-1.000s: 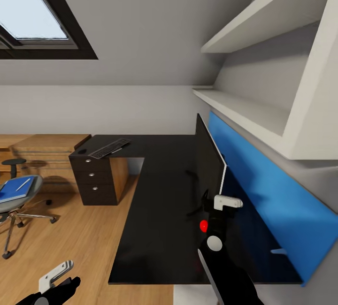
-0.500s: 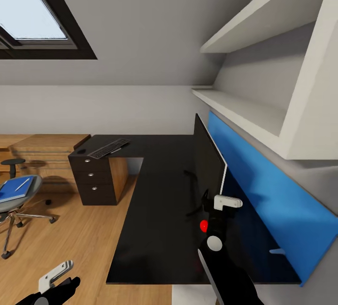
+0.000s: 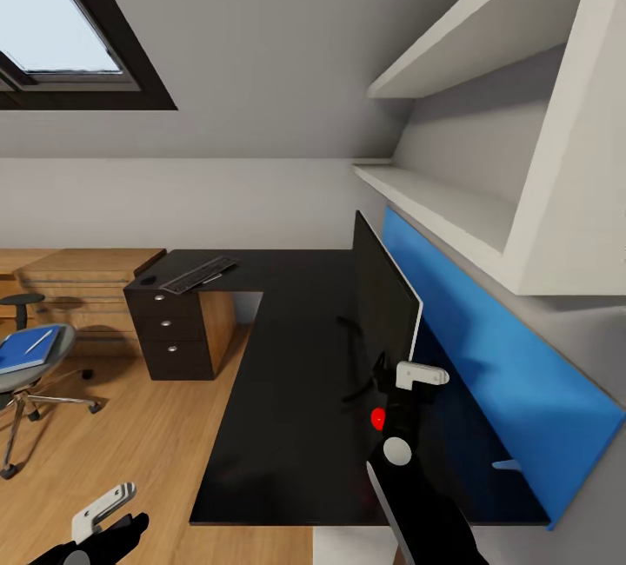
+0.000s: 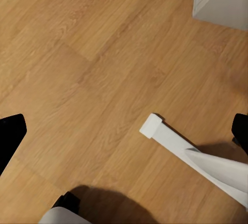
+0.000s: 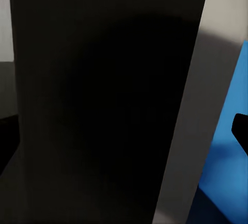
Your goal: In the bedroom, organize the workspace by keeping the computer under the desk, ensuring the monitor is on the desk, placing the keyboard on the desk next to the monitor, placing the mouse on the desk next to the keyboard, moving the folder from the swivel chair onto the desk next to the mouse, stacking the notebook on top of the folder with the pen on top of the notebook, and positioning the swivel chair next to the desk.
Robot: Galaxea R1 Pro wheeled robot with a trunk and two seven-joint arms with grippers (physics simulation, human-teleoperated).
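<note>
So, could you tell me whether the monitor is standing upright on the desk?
Upright: the monitor stands on edge on the black desk, its thin stand under it.

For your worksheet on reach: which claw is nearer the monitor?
The right. The right claw is at the monitor, by its near edge above the desk. The left claw hangs low over the floor, well off to the side.

my black l-shaped table (image 3: 287, 391) carries the monitor (image 3: 382, 309) upright near its blue-backed edge, and the keyboard (image 3: 200, 274) and mouse (image 3: 149, 280) lie at the far end. the wooden floor (image 3: 130, 452) carries the swivel chair (image 3: 30, 374).
</note>
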